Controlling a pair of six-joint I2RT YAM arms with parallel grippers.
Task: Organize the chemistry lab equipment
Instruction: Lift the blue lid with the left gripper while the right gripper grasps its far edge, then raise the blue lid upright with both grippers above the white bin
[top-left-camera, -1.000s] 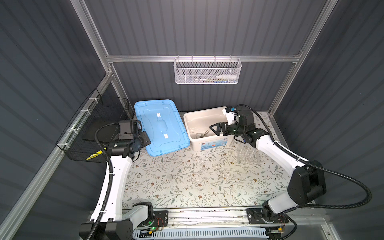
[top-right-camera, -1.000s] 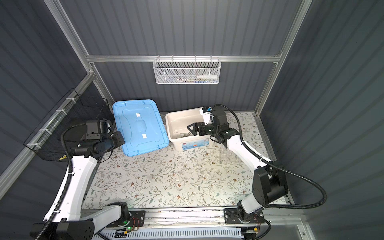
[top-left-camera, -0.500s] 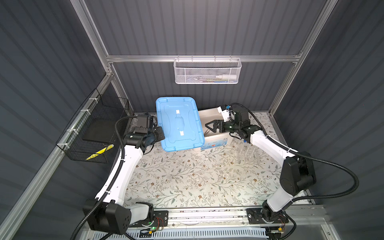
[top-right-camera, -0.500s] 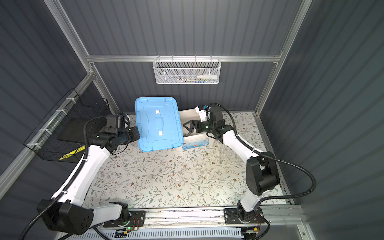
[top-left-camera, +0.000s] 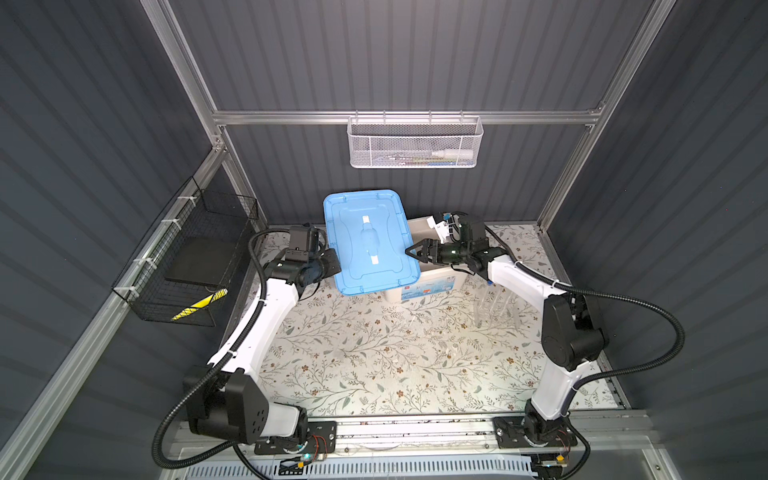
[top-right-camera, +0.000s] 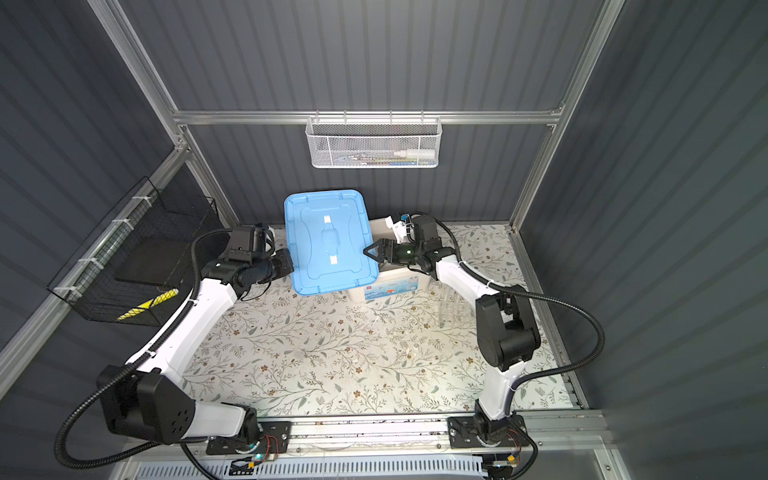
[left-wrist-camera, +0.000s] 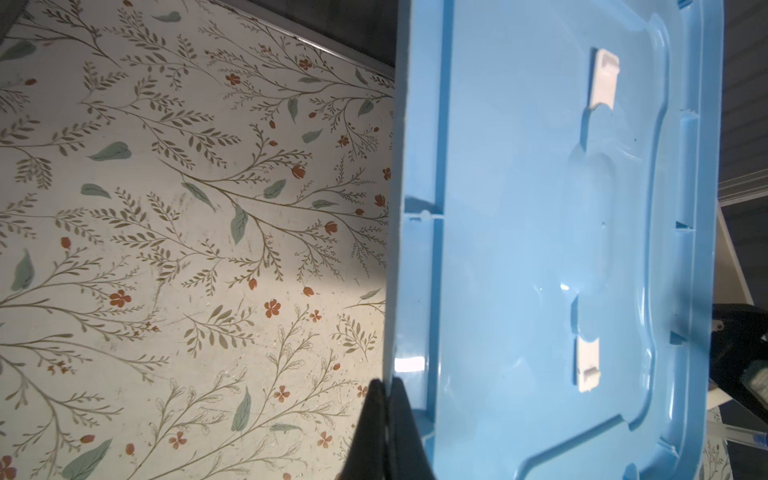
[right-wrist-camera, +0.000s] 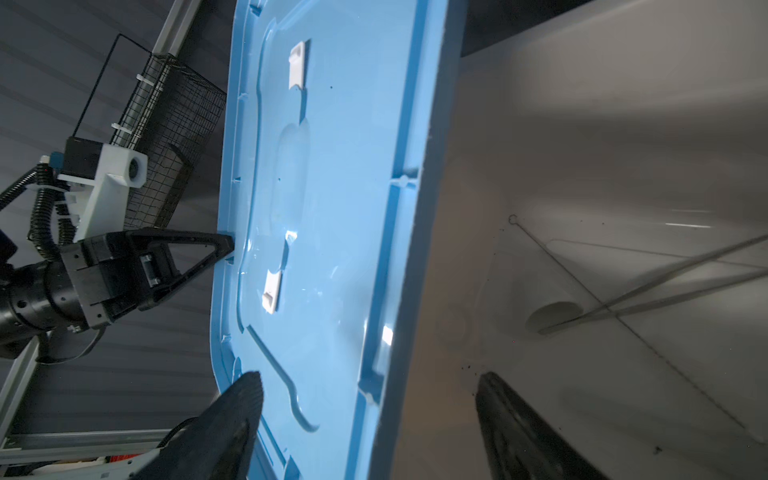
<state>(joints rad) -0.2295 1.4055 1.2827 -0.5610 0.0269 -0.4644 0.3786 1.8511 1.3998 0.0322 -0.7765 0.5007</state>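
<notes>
Cream floral covering lies over the table (top-left-camera: 374, 365) nearest us. Farther in, on the right, the clear tube rack (top-left-camera: 495, 308) stands upright on it, just beside the right forearm and apart from the box. What it holds is too faint for us to tell.

Behind that sits the cream plastic box (top-left-camera: 430, 283), its long axis running left to right in both top views. Over its left part hangs the blue lid (top-left-camera: 369, 241), top face up. Its long axis runs near to far, crosswise to the box, so the right part of the box is uncovered.

The left gripper (top-left-camera: 332, 262) is pinched tight on the lid's left rim, and in the left wrist view its fingers (left-wrist-camera: 405, 432) meet on that edge. The right gripper (top-left-camera: 412, 252) straddles the lid's right rim with its jaws wide apart. One finger is over the top face and the other is past the rim, over the box's inside; we see no clamp on the lid.

In the right wrist view the thin metal tweezers (right-wrist-camera: 648, 282) lie flat on the box floor. Their two arms draw together toward a white rounded shape (right-wrist-camera: 552, 316) that we cannot identify.

On the left wall a black mesh basket (top-left-camera: 226, 208) holds a dark flat slab (top-left-camera: 199, 262) and a yellow-and-black striped piece (top-left-camera: 199, 303). Farthest back, a white mesh basket (top-left-camera: 361, 143) hangs on the rail, with a white bottle (top-left-camera: 451, 154) lying on its side along the rail.
</notes>
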